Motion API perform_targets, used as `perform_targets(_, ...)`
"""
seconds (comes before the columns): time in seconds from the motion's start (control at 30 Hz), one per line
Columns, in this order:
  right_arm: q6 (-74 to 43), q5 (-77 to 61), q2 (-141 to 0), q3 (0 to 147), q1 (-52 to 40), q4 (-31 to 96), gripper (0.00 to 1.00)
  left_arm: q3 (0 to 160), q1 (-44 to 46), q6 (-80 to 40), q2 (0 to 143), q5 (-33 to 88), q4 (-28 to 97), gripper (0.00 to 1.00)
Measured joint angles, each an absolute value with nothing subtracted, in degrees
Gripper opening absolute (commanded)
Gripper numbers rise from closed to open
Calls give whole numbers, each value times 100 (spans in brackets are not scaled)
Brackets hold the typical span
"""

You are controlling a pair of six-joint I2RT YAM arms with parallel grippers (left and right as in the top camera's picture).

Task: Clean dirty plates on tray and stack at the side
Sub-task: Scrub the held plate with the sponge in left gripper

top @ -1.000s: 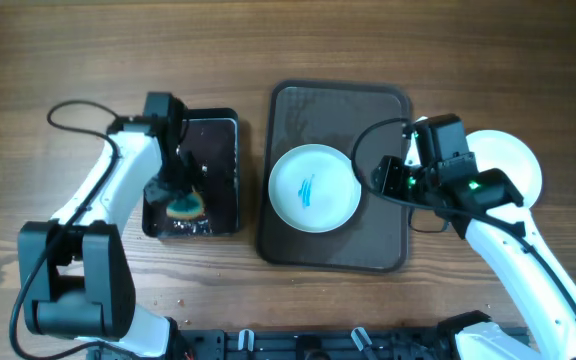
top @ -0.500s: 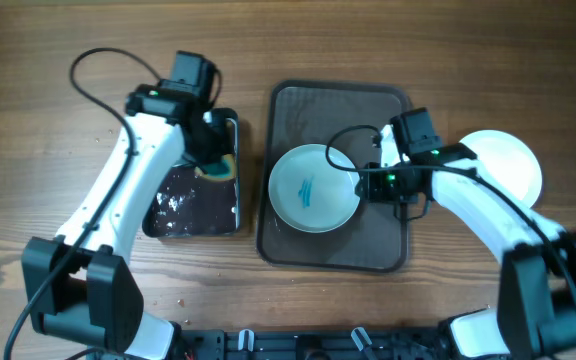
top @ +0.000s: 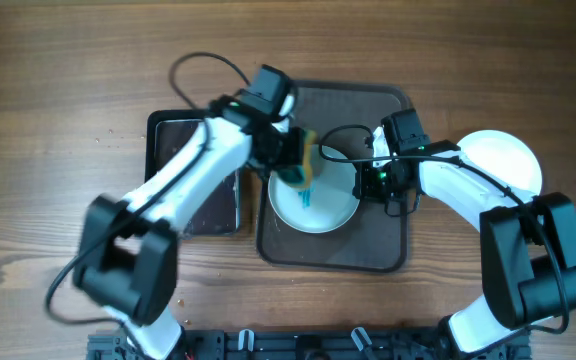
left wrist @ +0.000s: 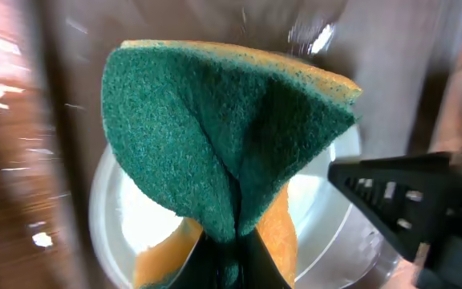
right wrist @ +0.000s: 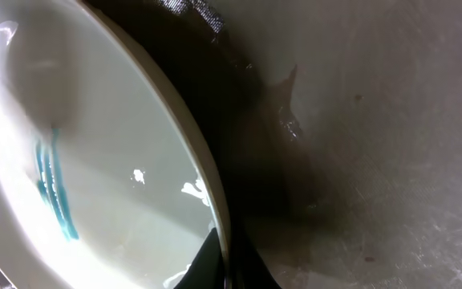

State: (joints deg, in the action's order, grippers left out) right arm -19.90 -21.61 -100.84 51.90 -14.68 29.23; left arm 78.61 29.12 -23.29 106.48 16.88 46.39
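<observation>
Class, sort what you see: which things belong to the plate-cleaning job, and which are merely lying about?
In the job: dirty plate, brown tray, sponge, white plate beside the tray.
Lying about: black tray, left of the brown one.

Both arms wear glossy white shells on their long links, the left arm [top: 183,172] and the right arm [top: 468,187] alike, with chunky black blocks at joints and wrists. A thin black cable [top: 211,56] loops off the left one. A green light [top: 371,182] glows on the right. The left tool [left wrist: 229,253] and right tool [right wrist: 223,261] end in dark fingers.
</observation>
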Motion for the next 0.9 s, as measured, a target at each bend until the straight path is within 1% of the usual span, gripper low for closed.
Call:
perform_targets(0.2, -2053, -2158, -10084, 5190, -1468, 2926, 4, 7861, 3299, -2423, 11389, 1986, 4436, 4)
perform_targets(0.4, -2075, -2156, -10084, 5190, -1468, 2928, 4, 7872, 3489, -2443, 11605, 1977, 4215, 4)
perform_targets(0.53, -2139, -2154, -10084, 5190, -1468, 2932, 4, 8005, 3531, -2685, 11620, 1413, 4628, 4)
perform_targets(0.73, -2185, -2152, -10084, 5192, -1468, 2936, 4, 8108, 3450, -2823, 11620, 93, 5557, 4)
perform_targets(0.9, -2226, -2209, -10097, 5201, -1544, 2928, 4, 8123, 3374, -2864, 11620, -250, 5675, 4)
